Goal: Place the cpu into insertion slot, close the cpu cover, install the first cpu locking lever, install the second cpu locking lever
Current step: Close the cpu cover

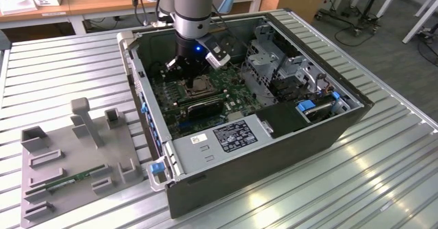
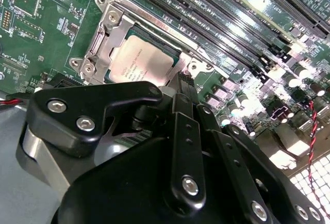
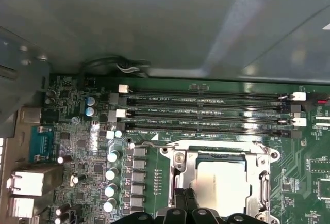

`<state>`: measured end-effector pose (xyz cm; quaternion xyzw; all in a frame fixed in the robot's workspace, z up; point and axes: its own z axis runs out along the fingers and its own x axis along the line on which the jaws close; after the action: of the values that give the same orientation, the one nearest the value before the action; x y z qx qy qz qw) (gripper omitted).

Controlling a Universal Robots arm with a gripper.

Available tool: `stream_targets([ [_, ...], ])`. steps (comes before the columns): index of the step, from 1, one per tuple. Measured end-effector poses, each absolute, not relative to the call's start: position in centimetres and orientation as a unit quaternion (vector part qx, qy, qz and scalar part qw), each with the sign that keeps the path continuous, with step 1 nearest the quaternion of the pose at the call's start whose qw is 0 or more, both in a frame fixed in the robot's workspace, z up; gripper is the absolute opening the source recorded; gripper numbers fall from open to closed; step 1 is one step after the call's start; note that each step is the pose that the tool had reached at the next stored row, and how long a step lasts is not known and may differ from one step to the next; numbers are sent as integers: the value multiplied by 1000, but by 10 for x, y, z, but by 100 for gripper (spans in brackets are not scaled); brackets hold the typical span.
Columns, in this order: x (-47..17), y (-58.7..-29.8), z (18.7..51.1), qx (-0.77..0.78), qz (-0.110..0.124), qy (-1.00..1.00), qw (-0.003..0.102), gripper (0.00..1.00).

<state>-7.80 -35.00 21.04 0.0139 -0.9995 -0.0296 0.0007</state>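
Your pincer (image 2: 184,79) is drawn narrow, its tips close together with nothing visible between them, and it hangs low inside the case (image 1: 274,152) over the green board (image 3: 154,177). In the second wrist view the tips sit just beside one corner of the cpu (image 2: 144,59); you cannot tell from here whether they touch metal or hover just above it. The cpu lies flat in the slot (image 2: 157,33), dull face up, and the part lies off to one side of the tips, to their right in the first wrist view. The cover (image 2: 100,43) looks laid down around it, its window framing the chip, which suggests the placing and closing are done. A thin silver rod (image 3: 221,145) runs along the socket's side nearest the memory slots (image 3: 206,113), parallel to them; I take it for a locking lever, and whether it is latched is not clear. Around the socket the board is crowded: a row of small capacitors (image 3: 111,180) stands near one side and the long memory slots near another, so there is little free room at board level. In the exterior view the grey drive cage (image 1: 267,60) rises to the exterior view's right of the arm, with the case walls close on the other sides. The case stands on a slatted metal tabletop (image 1: 68,70), with a grey fixture tray (image 1: 68,157) well apart at the exterior view's left.
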Motion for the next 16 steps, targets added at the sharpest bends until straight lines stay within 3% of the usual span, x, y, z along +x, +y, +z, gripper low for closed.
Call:
stream_targets([
  [16,-77,-350,209,9,-30,-1000,1,11],
])
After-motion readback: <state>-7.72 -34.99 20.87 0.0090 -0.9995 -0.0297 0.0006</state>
